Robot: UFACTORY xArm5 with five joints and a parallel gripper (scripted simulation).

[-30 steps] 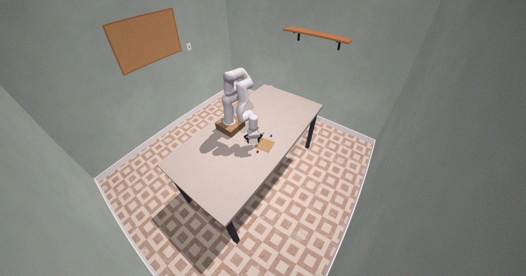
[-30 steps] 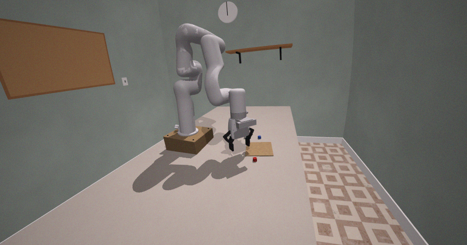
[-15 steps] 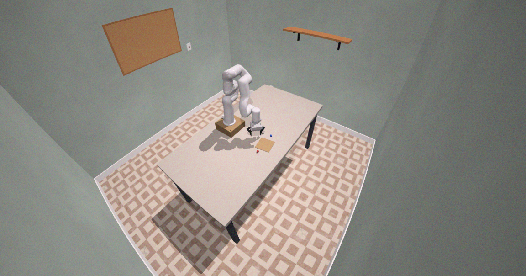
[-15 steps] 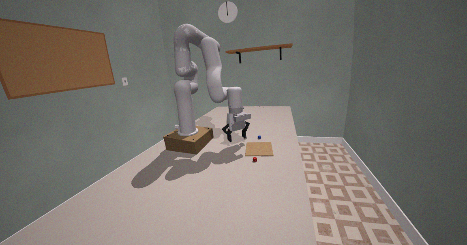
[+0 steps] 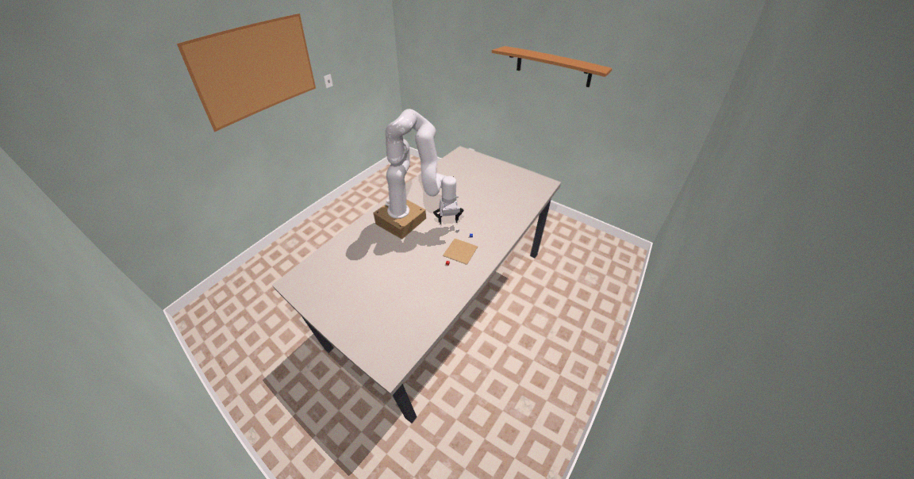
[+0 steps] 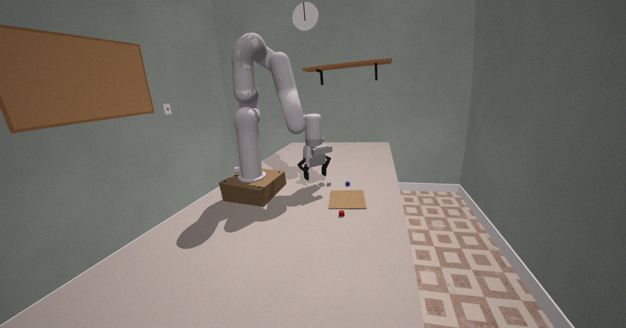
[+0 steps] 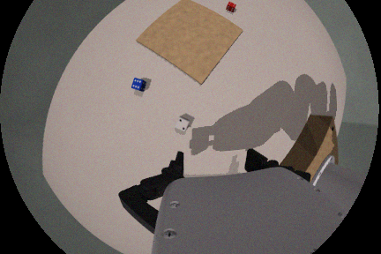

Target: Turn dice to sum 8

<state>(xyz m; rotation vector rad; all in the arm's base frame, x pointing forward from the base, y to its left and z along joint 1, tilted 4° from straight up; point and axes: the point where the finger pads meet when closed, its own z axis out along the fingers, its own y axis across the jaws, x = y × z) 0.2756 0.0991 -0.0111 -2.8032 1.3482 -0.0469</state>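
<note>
The square tan mat [image 5: 460, 251] [image 6: 346, 199] [image 7: 190, 39] bears no die. The white die [image 5: 457, 231] [image 6: 329, 183] [image 7: 182, 124] sits on the table off the mat, its upper face reading 2 in the wrist view. The blue die [image 5: 470, 235] [image 6: 347, 183] [image 7: 138, 85] sits beyond the mat's far edge in the exterior view, its upper face reading 6. The red die [image 5: 447, 262] [image 6: 341, 213] [image 7: 231, 7] sits off the mat's opposite side; its top number is too small to tell. My gripper [image 5: 448, 222] [image 6: 315, 176] [image 7: 216, 161] is open and empty above the table, near the white die.
The arm's base stands on a wooden block [image 5: 401, 228] [image 6: 243, 194] [image 7: 304, 145] on the table [image 5: 383, 310] [image 6: 262, 273]. The arm's shadow falls beside the block. The table's long edge runs past the mat's side away from the base. A shelf and a corkboard hang on the walls.
</note>
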